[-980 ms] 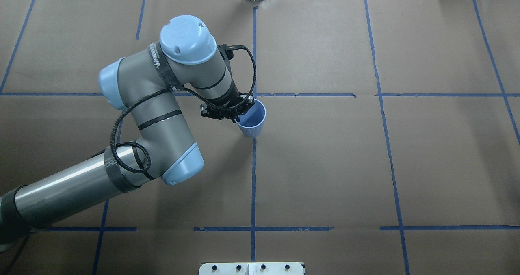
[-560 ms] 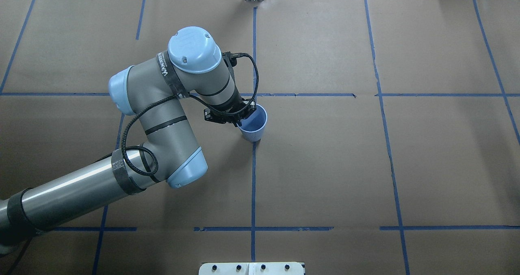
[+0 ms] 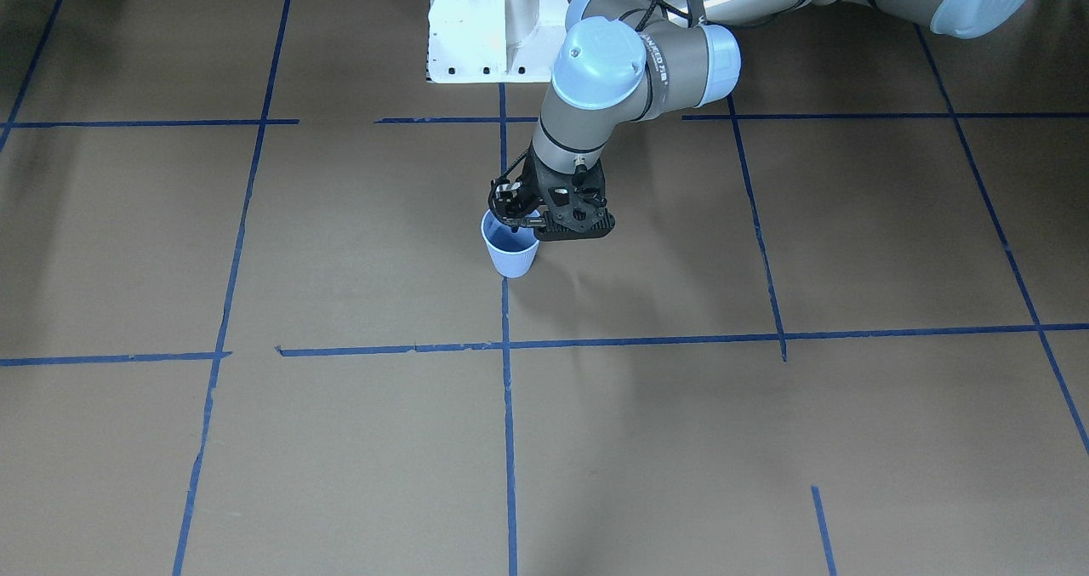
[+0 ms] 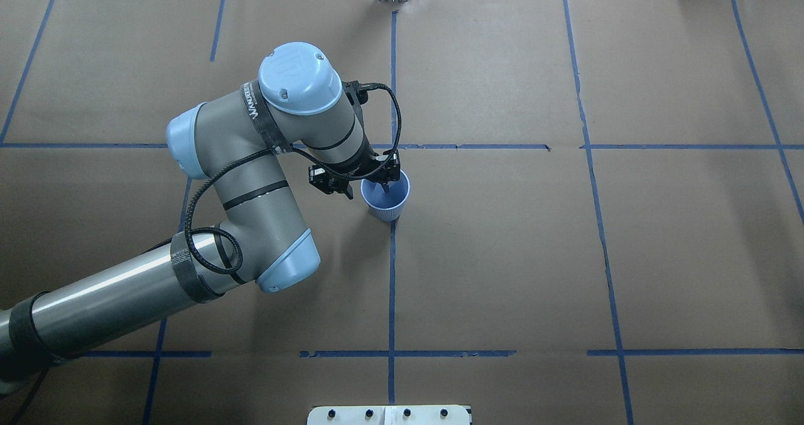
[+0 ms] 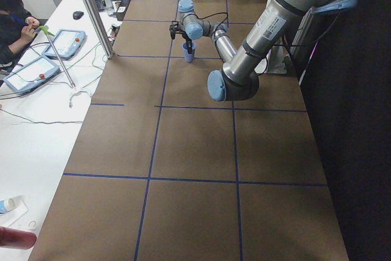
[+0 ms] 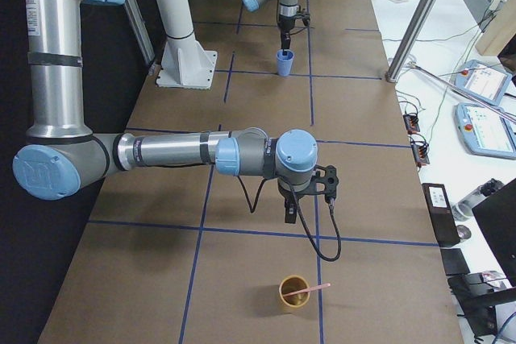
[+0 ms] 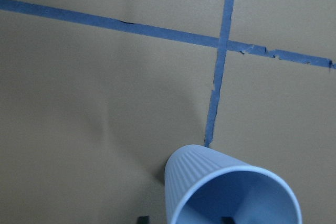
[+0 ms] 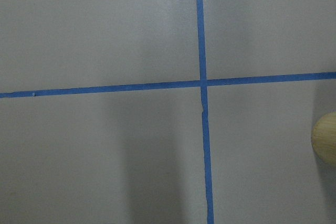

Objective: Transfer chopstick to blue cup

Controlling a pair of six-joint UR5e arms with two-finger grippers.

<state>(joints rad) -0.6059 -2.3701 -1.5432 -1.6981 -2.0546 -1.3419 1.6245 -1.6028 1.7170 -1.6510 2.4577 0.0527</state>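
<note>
I see the pink chopstick (image 6: 313, 288) resting in the yellow cup (image 6: 293, 296) at the bottom centre of the right-side view, one end poking out over the rim. The right gripper (image 6: 289, 217) hangs above it in the frame; I cannot tell how wide it is. The blue cup (image 4: 388, 204) stands upright mid-frame overhead, with the left gripper (image 4: 366, 190) spread wide, one finger inside the rim and one outside.
</note>
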